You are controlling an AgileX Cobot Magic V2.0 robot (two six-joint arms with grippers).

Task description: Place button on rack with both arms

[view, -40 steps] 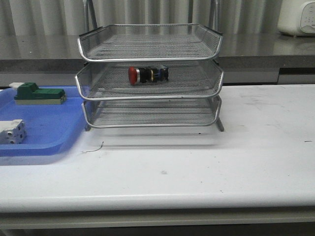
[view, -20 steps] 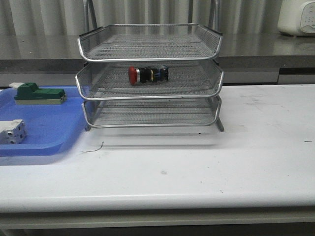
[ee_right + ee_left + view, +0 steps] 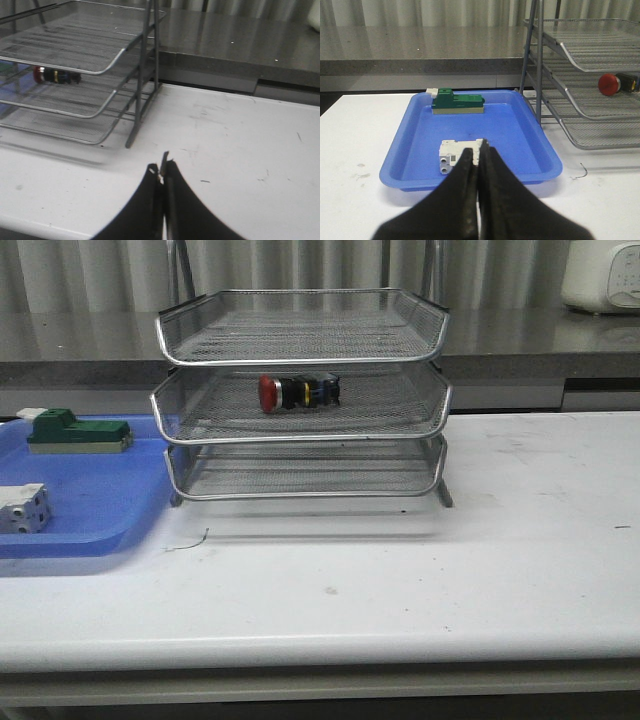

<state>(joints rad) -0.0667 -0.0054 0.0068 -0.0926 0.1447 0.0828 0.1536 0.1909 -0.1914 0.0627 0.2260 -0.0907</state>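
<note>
The button (image 3: 298, 392), with red cap, black body, yellow band and blue rear block, lies on its side on the middle tier of the silver wire-mesh rack (image 3: 300, 350). It also shows in the left wrist view (image 3: 616, 83) and the right wrist view (image 3: 56, 76). Neither arm appears in the front view. My left gripper (image 3: 478, 150) is shut and empty, hovering near the front of the blue tray, far from the button. My right gripper (image 3: 161, 172) is shut and empty over bare white table to the right of the rack (image 3: 85, 60).
A flat blue plastic tray (image 3: 110, 525) sits left of the rack, holding a green block component (image 3: 76, 432) and a white-grey terminal block (image 3: 22, 508). A thin wire scrap (image 3: 190, 540) lies on the table before the rack. A grey counter runs behind.
The front view has shifted very slightly; the button and rack stay where they were.
</note>
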